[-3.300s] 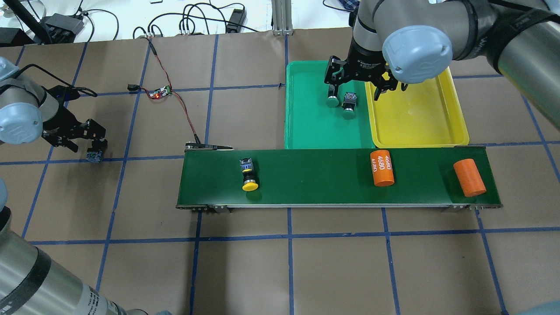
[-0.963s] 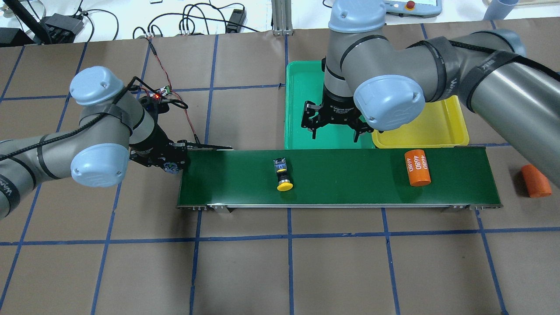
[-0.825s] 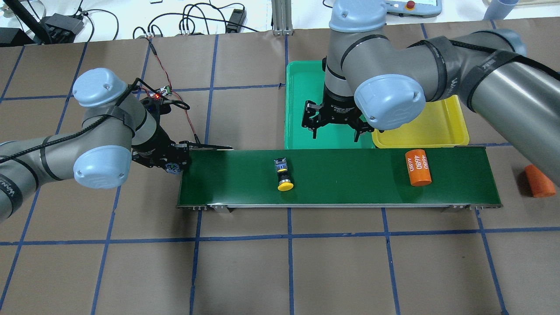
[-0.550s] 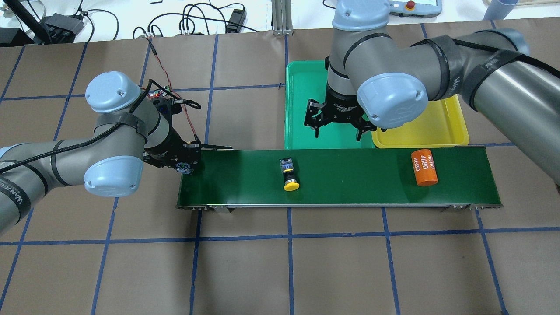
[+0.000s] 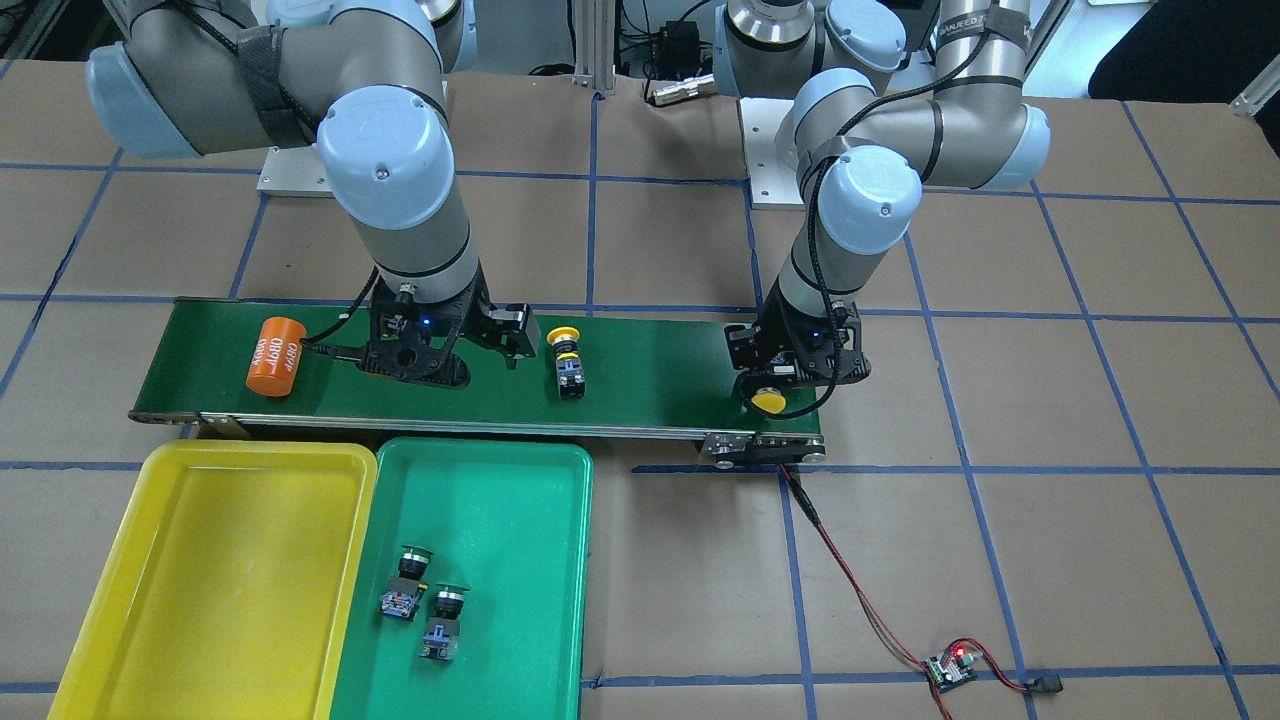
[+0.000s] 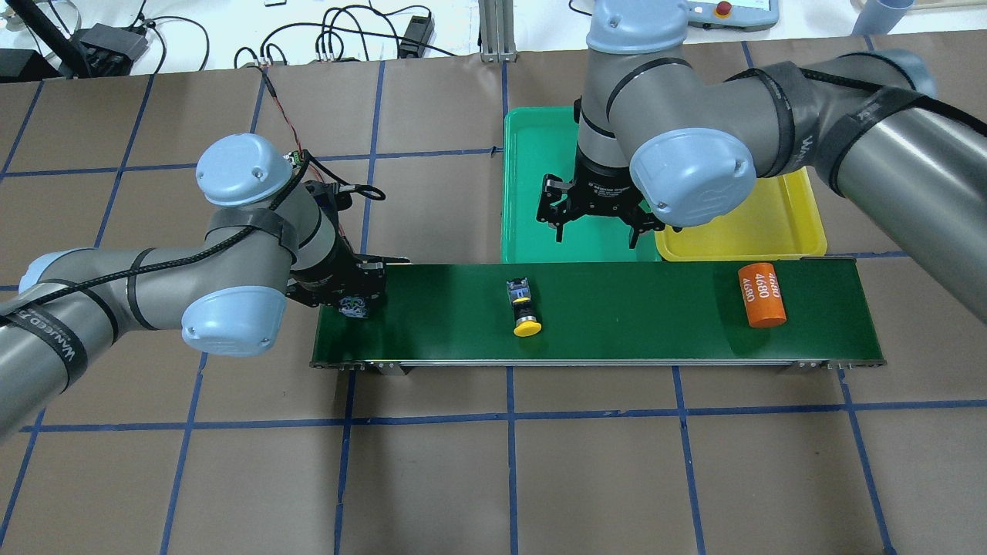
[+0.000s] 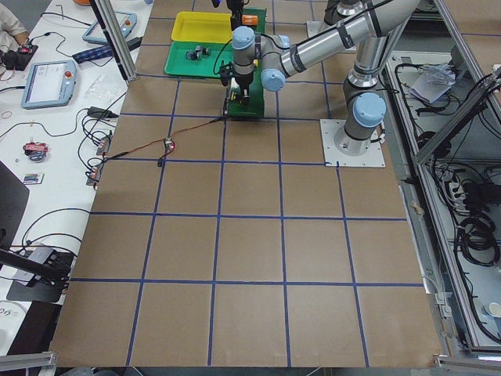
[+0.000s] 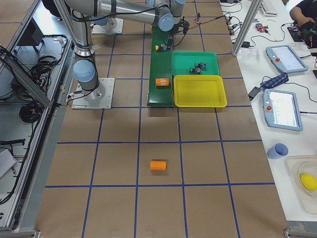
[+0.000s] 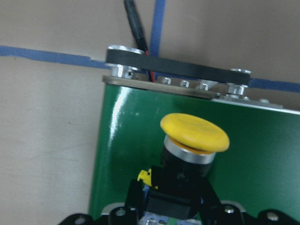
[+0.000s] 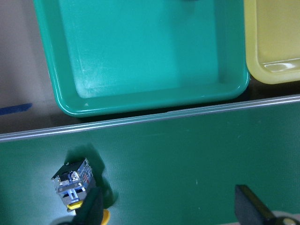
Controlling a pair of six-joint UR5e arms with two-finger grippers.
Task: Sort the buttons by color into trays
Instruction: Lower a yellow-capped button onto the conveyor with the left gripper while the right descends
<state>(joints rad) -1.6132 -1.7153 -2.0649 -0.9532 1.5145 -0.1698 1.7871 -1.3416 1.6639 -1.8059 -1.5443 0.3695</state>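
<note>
Yellow-capped black plastic push-button switch [image 6: 523,307] lies on its side midway along the long dark-green conveyor belt [image 6: 640,308], just outside the wide-spread fingers of the right tool [image 6: 596,230], while the left tool [image 5: 775,388] clamps a second yellow-capped switch [image 9: 194,140] at the belt's end.

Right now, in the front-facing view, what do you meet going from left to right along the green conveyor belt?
orange cylinder → right gripper, jaws open → loose yellow button → left gripper, jaws shut on a second yellow button
</note>
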